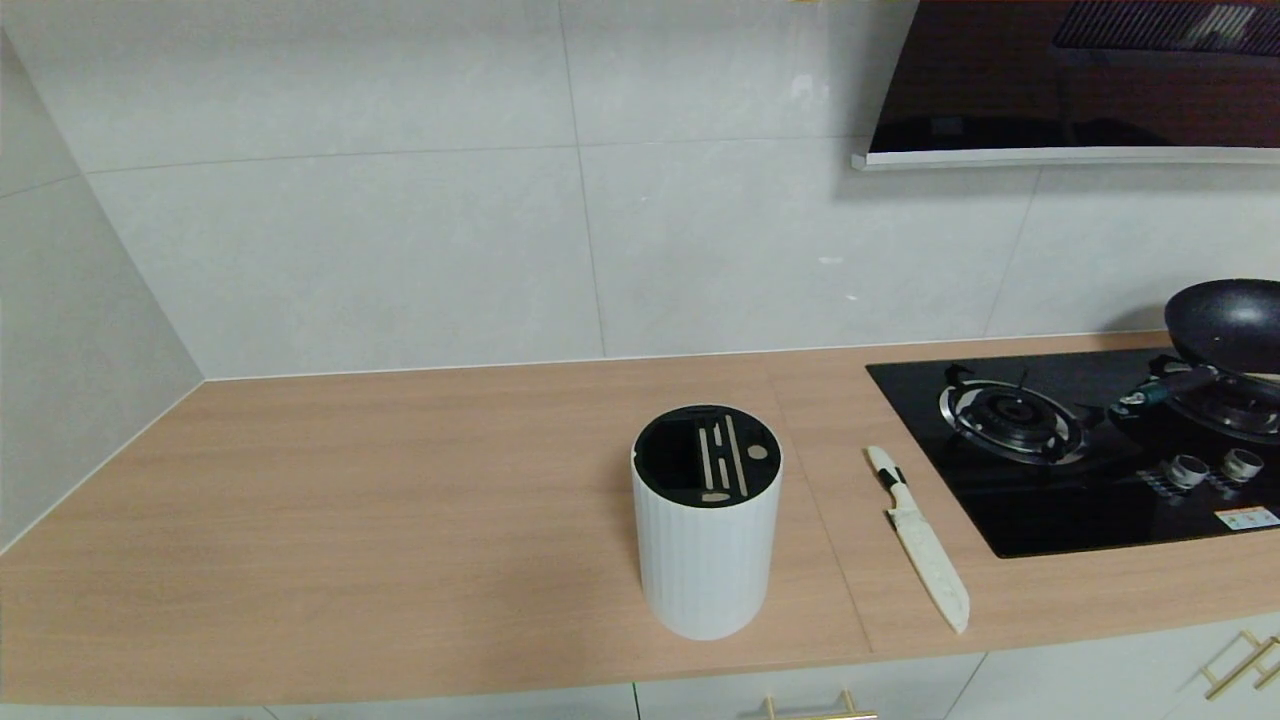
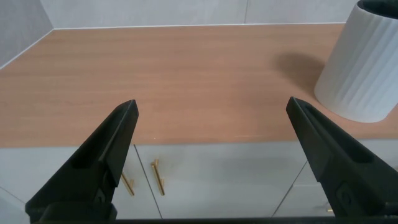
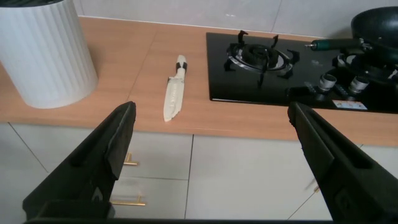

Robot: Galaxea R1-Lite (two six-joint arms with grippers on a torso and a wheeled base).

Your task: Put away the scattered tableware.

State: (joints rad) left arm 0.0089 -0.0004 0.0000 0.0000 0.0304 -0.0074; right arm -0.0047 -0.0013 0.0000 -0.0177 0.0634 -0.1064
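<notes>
A white knife point(image 1: 918, 535) point(image 3: 174, 95) with a black band on its handle lies flat on the wooden counter, between the holder and the stove. A white ribbed cylindrical holder point(image 1: 707, 522) point(image 2: 363, 62) point(image 3: 46, 53) with a black slotted top stands upright mid-counter. My left gripper point(image 2: 211, 124) hangs open in front of the counter's edge, left of the holder. My right gripper point(image 3: 211, 127) is open too, held off the counter's front edge, short of the knife. Neither holds anything.
A black gas stove point(image 1: 1085, 440) point(image 3: 292, 68) takes up the counter's right end, with a black pan point(image 1: 1230, 325) on its far burner. White cabinet fronts with gold handles point(image 2: 158, 177) run below the counter. Bare wooden counter point(image 1: 350, 490) stretches left of the holder.
</notes>
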